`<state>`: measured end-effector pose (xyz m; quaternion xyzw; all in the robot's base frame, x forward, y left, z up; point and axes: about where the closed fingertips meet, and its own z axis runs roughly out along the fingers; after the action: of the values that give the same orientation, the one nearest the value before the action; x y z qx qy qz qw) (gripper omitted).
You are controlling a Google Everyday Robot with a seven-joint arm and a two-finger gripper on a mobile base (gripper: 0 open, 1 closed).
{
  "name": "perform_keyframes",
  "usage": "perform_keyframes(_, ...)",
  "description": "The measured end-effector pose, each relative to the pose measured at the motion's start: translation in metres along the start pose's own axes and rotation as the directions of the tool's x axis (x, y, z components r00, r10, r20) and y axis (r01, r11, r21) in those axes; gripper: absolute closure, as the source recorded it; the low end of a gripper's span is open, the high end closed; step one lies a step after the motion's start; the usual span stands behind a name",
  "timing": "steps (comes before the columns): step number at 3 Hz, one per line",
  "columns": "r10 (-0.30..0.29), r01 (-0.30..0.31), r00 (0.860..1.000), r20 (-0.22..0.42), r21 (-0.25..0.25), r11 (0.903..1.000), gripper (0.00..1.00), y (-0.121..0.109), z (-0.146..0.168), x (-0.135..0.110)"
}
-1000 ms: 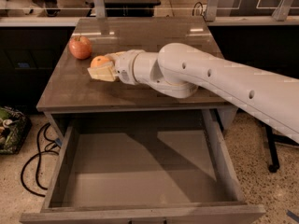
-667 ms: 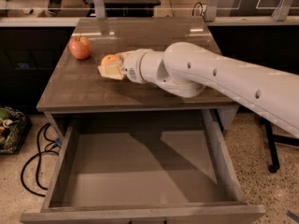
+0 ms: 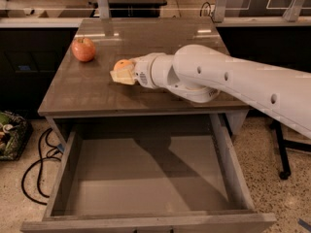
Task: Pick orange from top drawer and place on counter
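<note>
The orange (image 3: 123,63) is over the counter (image 3: 160,38), left of centre, between the cream fingers of my gripper (image 3: 121,74). The gripper is shut on the orange, low over the tabletop, and my white arm reaches in from the right. Only the top of the orange shows above the fingers. The top drawer (image 3: 146,171) stands pulled open below the counter's front edge, and its grey floor holds nothing.
A reddish apple (image 3: 84,49) sits on the counter's left side, up and left of the gripper. Black cables (image 3: 36,171) and a bag (image 3: 9,135) lie on the floor at left. A chair base (image 3: 282,144) stands at right.
My gripper has moved to the right over the counter, away from the apple, with the orange still in it.
</note>
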<state>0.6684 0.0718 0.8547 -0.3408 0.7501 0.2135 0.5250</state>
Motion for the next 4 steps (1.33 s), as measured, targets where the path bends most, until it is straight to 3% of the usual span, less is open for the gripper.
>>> perform_keyframes(1, 0.039, -0.039, 0.999, -0.037, 0.001, 0.9993, 1.00, 0.0029, 0.0018, 0.0192)
perform_keyframes(2, 0.060, -0.060, 0.997, -0.048, 0.005, 0.9982, 1.00, 0.0025, 0.0029, 0.0286)
perform_keyframes(3, 0.060, -0.060, 0.997, -0.048, 0.005, 0.9982, 0.85, 0.0024, 0.0024, 0.0273)
perform_keyframes(4, 0.060, -0.059, 0.997, -0.048, 0.005, 0.9982, 0.61, 0.0025, 0.0024, 0.0271)
